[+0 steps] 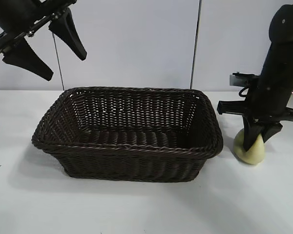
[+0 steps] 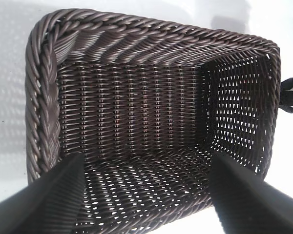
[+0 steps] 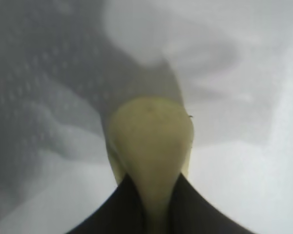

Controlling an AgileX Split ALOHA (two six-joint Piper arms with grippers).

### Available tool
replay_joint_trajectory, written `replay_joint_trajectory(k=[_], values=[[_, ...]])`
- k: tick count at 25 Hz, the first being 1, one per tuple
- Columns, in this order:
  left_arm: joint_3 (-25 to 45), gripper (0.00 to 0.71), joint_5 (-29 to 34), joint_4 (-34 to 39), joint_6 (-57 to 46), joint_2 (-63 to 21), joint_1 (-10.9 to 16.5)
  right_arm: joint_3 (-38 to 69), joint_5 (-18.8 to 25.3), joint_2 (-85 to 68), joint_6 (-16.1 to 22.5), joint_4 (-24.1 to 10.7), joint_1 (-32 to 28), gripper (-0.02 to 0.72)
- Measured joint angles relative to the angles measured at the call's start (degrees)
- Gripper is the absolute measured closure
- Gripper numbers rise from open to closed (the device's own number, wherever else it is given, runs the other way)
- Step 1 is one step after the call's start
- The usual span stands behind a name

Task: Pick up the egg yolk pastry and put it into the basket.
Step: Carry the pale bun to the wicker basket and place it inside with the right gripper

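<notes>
The pale yellow egg yolk pastry (image 1: 249,148) rests on the white table just right of the basket (image 1: 53,129), a large dark brown woven one at the table's middle. My right gripper (image 1: 258,136) comes down on the pastry from above and is shut on it, its black fingers squeezing it narrow. In the right wrist view the pastry (image 3: 151,141) bulges out beyond the two pinching fingertips (image 3: 122,209). My left gripper (image 1: 49,46) hangs high at the upper left, open and empty. The left wrist view looks down into the empty basket (image 2: 44,97).
The white table (image 1: 136,209) stretches in front of the basket and to its left. A pale wall panel (image 1: 136,44) stands behind. The right arm's black body (image 1: 278,73) rises at the right edge.
</notes>
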Motion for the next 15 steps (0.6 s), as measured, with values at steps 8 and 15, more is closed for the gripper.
replay_joint_trajectory(k=[8,15], values=[[0.0,0.19,0.09,0.0,0.0,0.0,0.0,-8.31,6.72,-3.43,0.0,2.65,0.0,0.671],[0.0,0.19,0.09,0.0,0.0,0.0,0.0,-8.53,7.93,-3.78,-1.98,11.18,0.21,0.671]])
